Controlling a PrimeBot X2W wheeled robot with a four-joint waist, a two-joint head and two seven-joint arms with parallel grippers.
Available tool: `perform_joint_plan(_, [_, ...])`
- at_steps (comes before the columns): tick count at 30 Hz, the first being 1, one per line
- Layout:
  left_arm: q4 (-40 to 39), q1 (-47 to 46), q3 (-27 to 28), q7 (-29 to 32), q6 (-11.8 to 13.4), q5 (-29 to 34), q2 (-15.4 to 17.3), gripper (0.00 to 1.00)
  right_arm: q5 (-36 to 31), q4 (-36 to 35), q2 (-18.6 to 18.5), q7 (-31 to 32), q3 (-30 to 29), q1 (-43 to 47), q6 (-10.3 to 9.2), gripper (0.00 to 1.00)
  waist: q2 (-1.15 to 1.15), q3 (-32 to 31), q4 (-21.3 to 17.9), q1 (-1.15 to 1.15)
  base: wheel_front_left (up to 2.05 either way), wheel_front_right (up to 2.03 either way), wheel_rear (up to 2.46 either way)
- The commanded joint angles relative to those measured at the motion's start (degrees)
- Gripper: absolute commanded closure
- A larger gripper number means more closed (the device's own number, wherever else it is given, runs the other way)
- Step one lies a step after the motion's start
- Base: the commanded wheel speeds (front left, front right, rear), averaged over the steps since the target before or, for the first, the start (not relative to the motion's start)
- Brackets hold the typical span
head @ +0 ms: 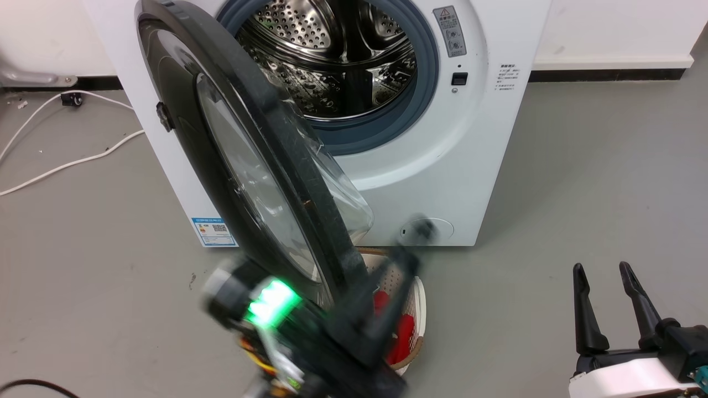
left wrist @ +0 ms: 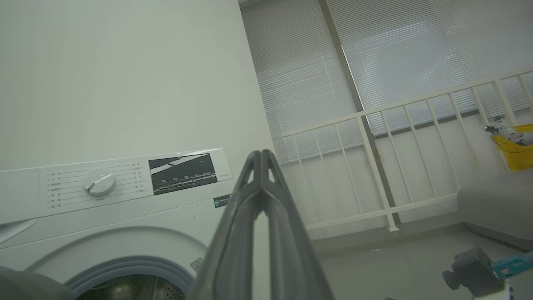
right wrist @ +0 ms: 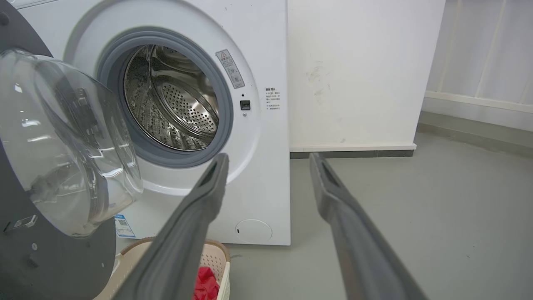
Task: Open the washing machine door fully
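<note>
The door point(head: 182, 110) of the machine point(head: 442, 166) is standing roughly half open. It is hinged at the robot's left and jutting edge-on toward the head camera, its black outer face turned left and its glass bowl turned right toward the drum. The left gripper point(head: 401, 271), fingers pressed together and holding nothing, is showing blurred low beside the door's free edge, on the glass-bowl side, above the basket point(head: 420, 309). Whether it is touching the door cannot be told. The right gripper point(head: 603, 276) is idling well apart at the lower right, fingers spread and empty. The left arm is plainly the nearer. With the door lying to its left, a leftward push on the inner face is likely what finishing the swing is calling for.
</note>
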Motion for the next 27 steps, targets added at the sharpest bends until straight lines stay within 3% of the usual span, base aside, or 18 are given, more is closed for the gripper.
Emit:
perform_joint_plan(1, [3.6,2.9,-4.5,0.0,-0.4,-1.4,1.5,1.0,0.4,0.3,0.1,-0.4,0.1,-0.3,-0.02,0.0,0.0,-0.2,0.0,0.0,0.0,0.0,0.0])
perform_joint_plan(6, [13.2,9.8,-10.0,0.0,-0.6,-4.7,4.7,1.0,0.5,0.6,0.1,-0.5,0.0,0.2,-0.02,0.0,0.0,-0.7,-0.4,0.0,0.0,0.0,0.0])
perform_joint_plan(12, [22.2,14.6,-9.5,-0.1,0.3,-6.1,5.9,1.0,0.8,0.8,0.1,-0.5,-0.5,0.9,-0.02,0.0,0.0,-0.8,0.0,0.0,0.0,0.0,0.0])
perform_joint_plan(18, [28.4,11.5,-6.7,-0.1,2.1,-6.4,3.3,1.0,1.3,1.0,0.1,-0.4,0.0,0.3,-0.02,0.0,0.0,-0.5,0.5,0.0,0.0,0.0,0.0])
perform_joint_plan(23, [33.0,4.4,-4.6,-0.1,2.7,-6.5,-0.5,1.0,1.8,1.8,0.1,-0.5,0.7,-0.4,-0.02,0.0,0.0,0.0,0.3,0.0,0.0,0.0,0.0])
perform_joint_plan(27, [36.8,1.3,-4.7,-0.1,3.0,-7.5,-1.7,1.0,2.2,2.3,0.1,-0.5,0.9,-0.4,-0.02,0.0,0.0,0.3,-0.1,0.0,0.0,0.0,0.0])
